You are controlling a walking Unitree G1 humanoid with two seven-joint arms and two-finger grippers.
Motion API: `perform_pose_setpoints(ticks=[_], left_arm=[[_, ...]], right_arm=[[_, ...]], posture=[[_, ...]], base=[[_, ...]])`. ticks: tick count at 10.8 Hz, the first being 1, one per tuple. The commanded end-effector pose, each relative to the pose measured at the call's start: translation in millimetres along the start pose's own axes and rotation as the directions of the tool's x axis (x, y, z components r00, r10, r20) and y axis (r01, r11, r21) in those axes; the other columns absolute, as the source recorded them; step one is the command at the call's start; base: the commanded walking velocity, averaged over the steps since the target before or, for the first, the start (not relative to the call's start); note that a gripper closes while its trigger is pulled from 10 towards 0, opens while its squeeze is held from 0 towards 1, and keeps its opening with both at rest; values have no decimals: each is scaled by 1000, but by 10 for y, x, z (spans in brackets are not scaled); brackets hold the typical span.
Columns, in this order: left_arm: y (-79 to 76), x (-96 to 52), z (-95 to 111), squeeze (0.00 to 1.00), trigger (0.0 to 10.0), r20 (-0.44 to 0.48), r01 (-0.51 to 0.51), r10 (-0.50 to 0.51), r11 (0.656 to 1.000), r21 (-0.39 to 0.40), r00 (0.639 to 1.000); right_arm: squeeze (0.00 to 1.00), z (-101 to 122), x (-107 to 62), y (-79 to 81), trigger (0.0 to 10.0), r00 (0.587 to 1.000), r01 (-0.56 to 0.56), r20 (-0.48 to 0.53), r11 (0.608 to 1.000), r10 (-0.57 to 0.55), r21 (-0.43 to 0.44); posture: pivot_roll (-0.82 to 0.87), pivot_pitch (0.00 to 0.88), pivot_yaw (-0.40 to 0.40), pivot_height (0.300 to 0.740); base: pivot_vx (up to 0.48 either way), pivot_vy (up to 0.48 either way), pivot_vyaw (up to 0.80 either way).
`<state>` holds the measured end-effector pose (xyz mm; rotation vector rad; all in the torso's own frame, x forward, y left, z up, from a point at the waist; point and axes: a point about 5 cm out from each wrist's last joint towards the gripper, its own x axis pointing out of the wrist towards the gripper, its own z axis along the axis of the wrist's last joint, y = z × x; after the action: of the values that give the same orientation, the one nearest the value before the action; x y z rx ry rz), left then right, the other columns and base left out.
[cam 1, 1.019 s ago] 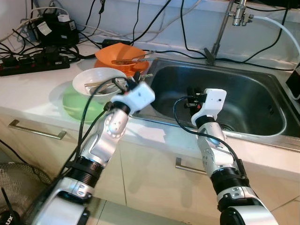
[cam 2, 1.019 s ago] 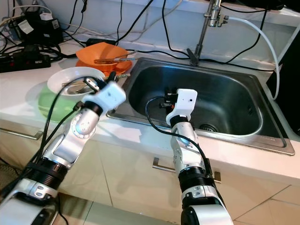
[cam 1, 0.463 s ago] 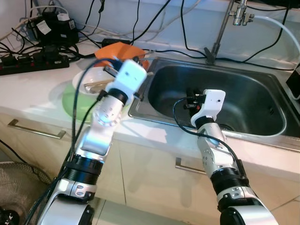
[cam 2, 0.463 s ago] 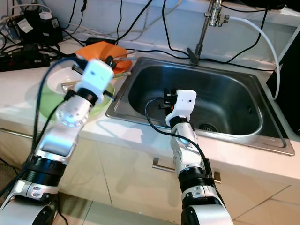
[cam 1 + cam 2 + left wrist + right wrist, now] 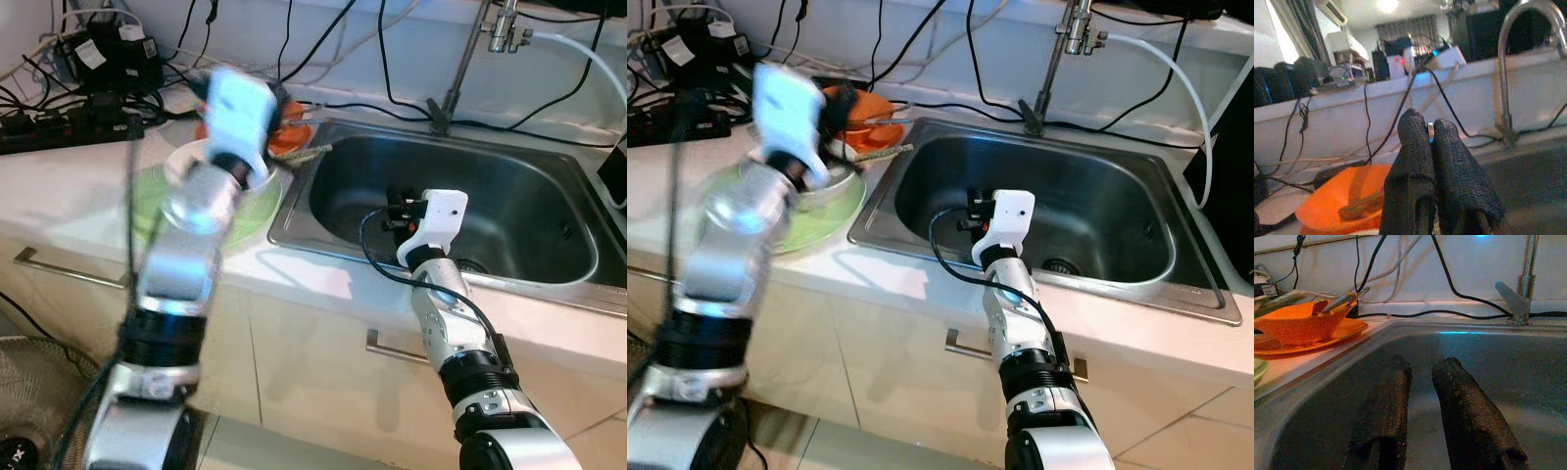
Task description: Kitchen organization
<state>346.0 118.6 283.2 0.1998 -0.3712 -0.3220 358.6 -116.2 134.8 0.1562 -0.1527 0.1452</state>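
Your left gripper (image 5: 1431, 142) is raised over the dishes at the left of the stainless steel sink (image 5: 549, 284), its arm blurred in the head views. Its jaws are pressed together with a thin, shiny metal object between their tips. They point across the orange plastic bowl (image 5: 1347, 200), which sits on an orange plate (image 5: 1327, 340) on the white bench (image 5: 59, 191) and holds what looks like a pair of metal tongs (image 5: 1342, 298).

Nearer you on the bench stands a white bowl (image 5: 191, 162) on a pale green plate (image 5: 245, 206), partly hidden by the left arm; a utensil juts from that stack toward the sink edge.

Your right gripper (image 5: 1418, 382) hangs low inside the sink basin, jaws narrowly parted and empty, pointing toward the chrome tap (image 5: 460, 59).

This reads as an early step: the left arm is repositioning over the dishes, with what looks like a thin metal utensil already in its jaws. For the next move, you would likely need to settle the left arm, then lower the utensil and part the jaws to release it. Mind the black cables (image 5: 392, 103) behind the sink.
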Motion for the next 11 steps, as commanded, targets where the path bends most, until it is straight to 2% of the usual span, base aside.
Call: perform_pose_setpoints(ticks=[1,2,4,6,7,8,9,10,11], left_arm=[[37,24,127,0,10000,30,5,-5,1000,6,1000],[131,8,208,0,10000,32,-3,3,1000,6,999],[156,-20,327,0,10000,54,48,-45,998,-52,998],[150,-45,396,0,10000,85,108,-91,971,-211,992],[176,-68,426,0,10000,103,110,-85,957,-267,991],[193,-72,506,0,10000,159,108,-70,963,-246,985],[162,-74,573,0,10000,223,130,-79,965,-226,972],[56,-78,617,0,10000,295,182,-95,942,-282,951],[2,-78,601,0,10000,306,203,-101,924,-325,947]], right_arm=[[0,19,27,18,10000,1000,-9,2,1000,9,6],[0,14,30,29,10000,1000,-16,-2,1000,16,9],[0,10,36,38,10000,1000,-19,-5,1000,19,10],[0,1,43,74,10000,999,-34,-9,999,34,15],[0,1,44,80,10000,999,-39,-9,999,39,16],[0,3,45,68,10000,999,-37,-8,999,37,16],[0,7,47,63,10000,999,-36,-7,999,36,15],[0,20,54,58,10000,999,-33,-1,999,33,13],[0,28,56,54,10000,1000,-31,3,999,31,12]], posture=[[237,0,-50,740],[242,0,-53,740],[251,0,-56,740],[252,0,-56,740],[252,0,-56,740],[254,0,-58,740],[253,0,-57,740],[244,0,-54,740],[238,0,-51,740]], base=[[0,0,0],[0,0,0],[0,0,0],[0,0,0],[0,0,0],[0,0,0],[0,0,0],[0,0,0],[0,0,0]])
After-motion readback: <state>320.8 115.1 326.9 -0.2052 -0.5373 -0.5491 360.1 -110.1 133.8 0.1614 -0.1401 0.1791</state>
